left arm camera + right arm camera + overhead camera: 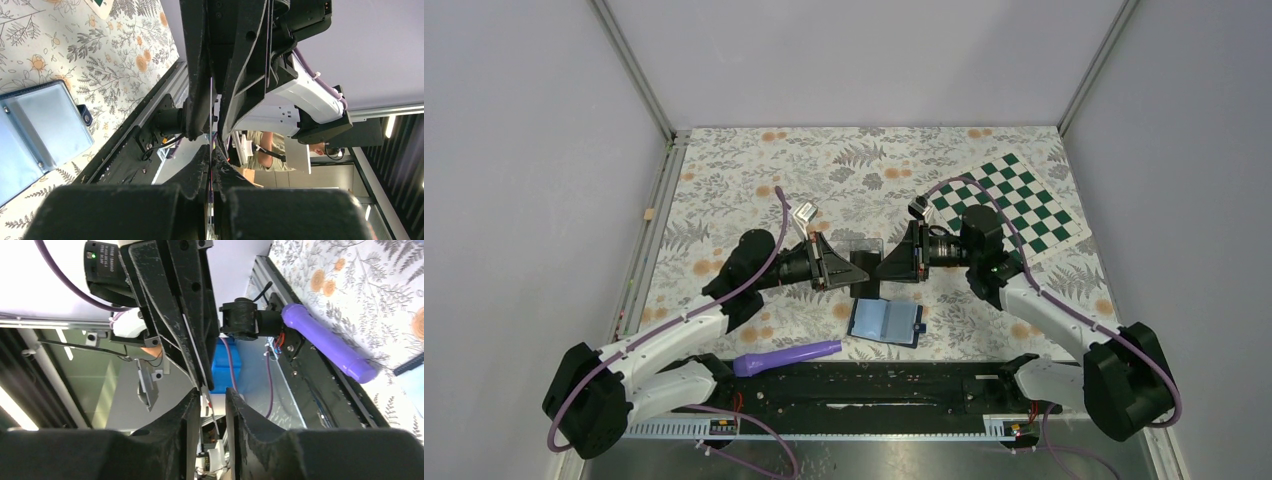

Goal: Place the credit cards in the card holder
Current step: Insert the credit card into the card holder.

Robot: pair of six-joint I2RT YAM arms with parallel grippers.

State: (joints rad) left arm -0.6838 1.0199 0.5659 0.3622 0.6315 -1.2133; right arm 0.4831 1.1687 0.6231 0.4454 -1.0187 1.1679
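Nearest the arm bases, a purple cylindrical thing (786, 357) lay on the floral counter (824, 170) beside the black rail. Just beyond it and to the right, the card holder (886, 320) lay opened flat, its lighter blue inside facing up, with nothing touching it. In the left wrist view it lay at the left edge, below the arms.

Above the card holder and a little farther back, the two arms met tip to tip over the middle of the counter. The left fingers (846, 272) were pressed fully together on a dark credit card (864, 285), which showed edge-on as a thin line in the left wrist view. The right fingers (882, 268) came from the opposite side and stood partly apart around the card's other end. In the right wrist view a gap remained between them, with the card's thin edge lying closer to one finger, so they had no firm hold.

Just behind the card sat a clear plastic box (864, 245). Farthest back on the right lay a green-and-white chequered board (1014, 205).
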